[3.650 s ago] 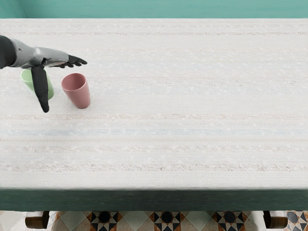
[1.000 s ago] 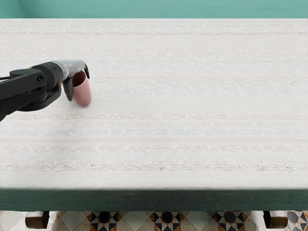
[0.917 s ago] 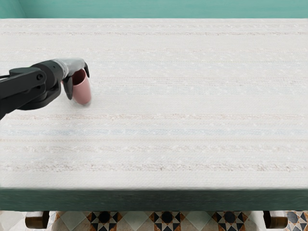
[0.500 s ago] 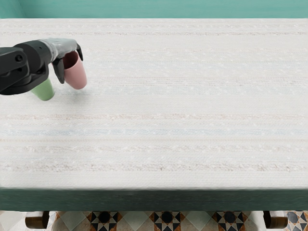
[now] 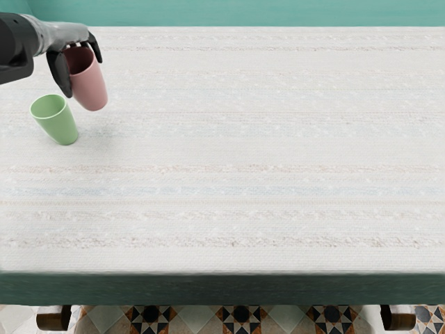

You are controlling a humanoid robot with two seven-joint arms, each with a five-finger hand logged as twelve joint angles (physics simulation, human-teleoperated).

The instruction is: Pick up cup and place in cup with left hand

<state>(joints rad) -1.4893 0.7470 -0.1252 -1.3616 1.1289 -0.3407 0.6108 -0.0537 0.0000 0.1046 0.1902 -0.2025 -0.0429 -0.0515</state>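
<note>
The green cup (image 5: 58,124) stands upright on the table (image 5: 264,153), near the left side of the view. To the right of the green cup, the pale striped cloth top runs all the way to the view's right side, giving broad room for sideways movement. The table's far edge lies beyond the green cup; the front edge is well apart from it on the near side, with a long stretch of cloth between. Past that front edge, well below the green cup's level, show the patterned floor (image 5: 241,316) and two wooden feet. The teal wall (image 5: 243,12) rises behind the far edge, beyond the green cup.

The left hand (image 5: 64,35) is up beyond the green cup, its arm entering from the left. It is partly closed, clamped around the pink cup (image 5: 90,87), with the thumb along the near left side and a finger curled over the far right rim. The pink cup is held off the cloth, tilted slightly, mouth up, beyond and to the right of the green cup. It is near the green cup but outside it.
</note>
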